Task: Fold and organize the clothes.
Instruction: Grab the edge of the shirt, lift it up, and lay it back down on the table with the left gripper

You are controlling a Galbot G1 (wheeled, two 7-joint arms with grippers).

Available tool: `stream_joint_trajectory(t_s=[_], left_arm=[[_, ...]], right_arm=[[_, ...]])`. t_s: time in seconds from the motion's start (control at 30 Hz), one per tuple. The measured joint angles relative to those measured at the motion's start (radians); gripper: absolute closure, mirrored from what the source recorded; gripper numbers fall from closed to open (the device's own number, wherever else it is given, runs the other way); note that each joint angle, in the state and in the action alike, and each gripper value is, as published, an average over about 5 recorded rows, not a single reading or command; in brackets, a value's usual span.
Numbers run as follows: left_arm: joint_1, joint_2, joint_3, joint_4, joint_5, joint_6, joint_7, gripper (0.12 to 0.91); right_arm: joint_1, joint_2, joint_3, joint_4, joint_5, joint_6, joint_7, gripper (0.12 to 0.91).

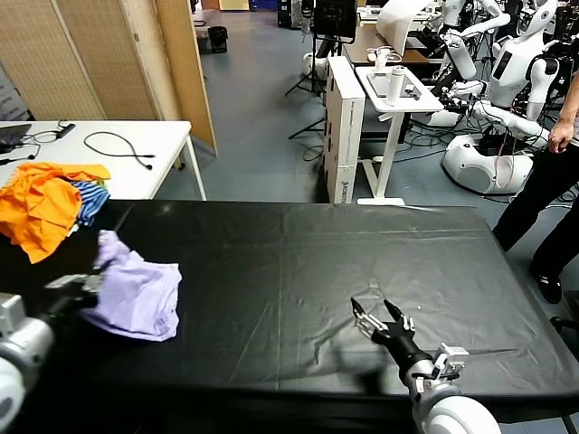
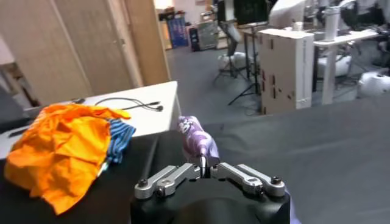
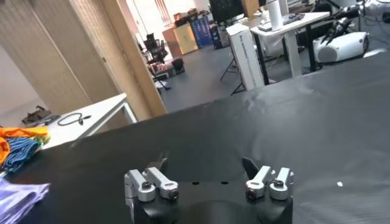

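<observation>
The pale lavender T-shirt (image 1: 140, 291) lies crumpled on the black table (image 1: 298, 262) at the left side. My left gripper (image 1: 89, 287) is at the shirt's left edge, shut on a fold of it; in the left wrist view the jaws (image 2: 204, 168) pinch a raised purple-printed peak of the shirt (image 2: 196, 139). My right gripper (image 1: 380, 318) is open and empty, low over the table at the front right. In the right wrist view its fingers (image 3: 207, 165) are spread over bare cloth, and a corner of the shirt (image 3: 18, 198) shows far off.
A heap of orange and blue-striped garments (image 1: 50, 203) lies at the table's far left corner. A white side table (image 1: 99, 149) with cables stands behind it. A person (image 1: 552, 172) and other robots stand beyond the right edge.
</observation>
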Motion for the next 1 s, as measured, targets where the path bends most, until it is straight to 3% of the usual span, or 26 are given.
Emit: stream_joint_trajectory(t_s=[0.13, 0.33, 0.57, 0.67, 0.93, 1.0], left_arm=[[-0.09, -0.086, 0.19, -0.03, -0.008, -0.005, -0.012, 0.844], [-0.218, -0.218, 0.468, 0.048, 0.045, -0.044, 0.023, 0.844], [-0.311, -0.338, 0.658, 0.179, 0.134, -0.059, 0.046, 0.824], [-0.317, -0.356, 0.692, 0.192, 0.148, -0.058, 0.059, 0.699], [-0.299, -0.345, 0.681, 0.15, 0.222, -0.098, 0.12, 0.213], [-0.299, -0.335, 0.662, 0.14, 0.242, -0.116, 0.124, 0.157]], right_arm=[[-0.01, 0.007, 0.013, 0.01, -0.006, -0.004, -0.003, 0.118], [-0.022, 0.015, 0.036, 0.032, -0.015, -0.007, -0.025, 0.118], [0.012, -0.009, 0.018, 0.047, 0.05, -0.057, -0.042, 0.118], [0.039, -0.028, -0.003, 0.046, 0.109, -0.091, -0.017, 0.118], [0.141, -0.055, -0.114, -0.004, 0.29, -0.163, 0.058, 0.118], [0.172, -0.05, -0.151, -0.027, 0.318, -0.171, 0.069, 0.118]])
